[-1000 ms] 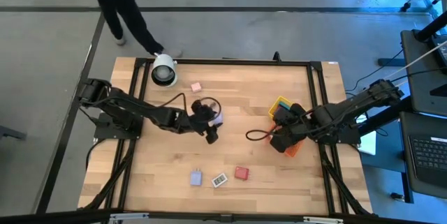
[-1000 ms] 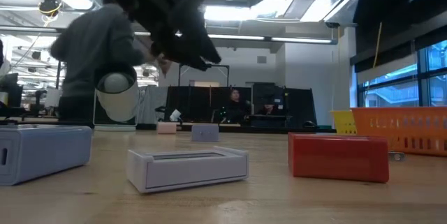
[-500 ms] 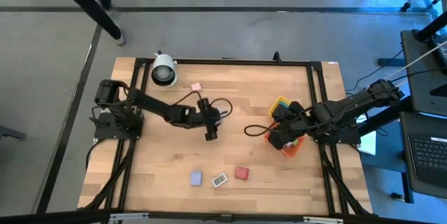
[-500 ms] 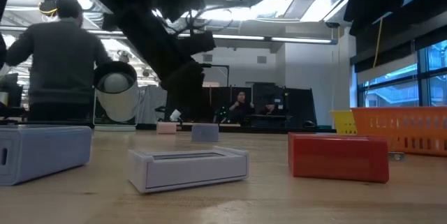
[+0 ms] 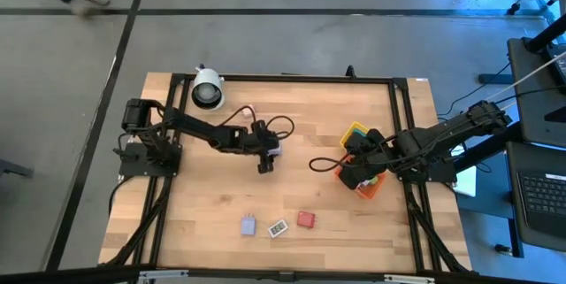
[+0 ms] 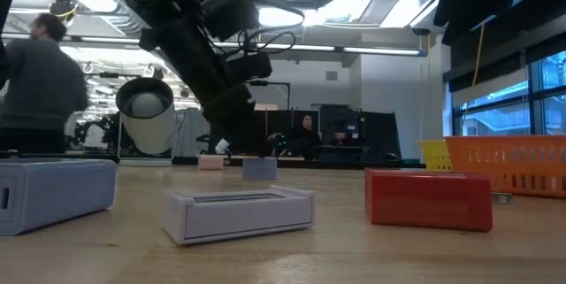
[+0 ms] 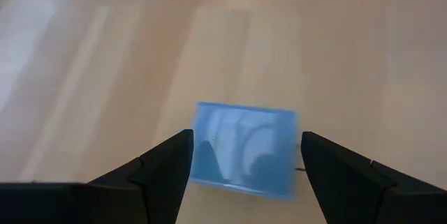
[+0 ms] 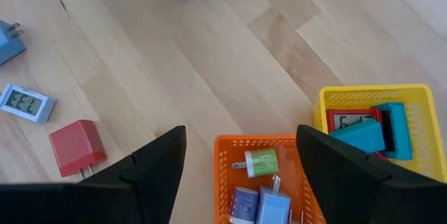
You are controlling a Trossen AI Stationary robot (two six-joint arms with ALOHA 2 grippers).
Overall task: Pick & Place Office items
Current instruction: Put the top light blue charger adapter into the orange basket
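Now the pick step — left gripper [image 7: 241,155], jaws wide, straddles the blue block [image 7: 243,148] lying at table centre, toward eleven o'clock; next: close, lift — right gripper [image 8: 241,155] open above the orange bin [image 8: 260,175].

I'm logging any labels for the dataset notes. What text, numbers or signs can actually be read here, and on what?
Small white display item: dark digits show, too blurred to read.
Red-framed item in the yellow bin: pale face with marks, unreadable.
Blue block between the open left gripper's fingers: no text.
Nothing else legible.
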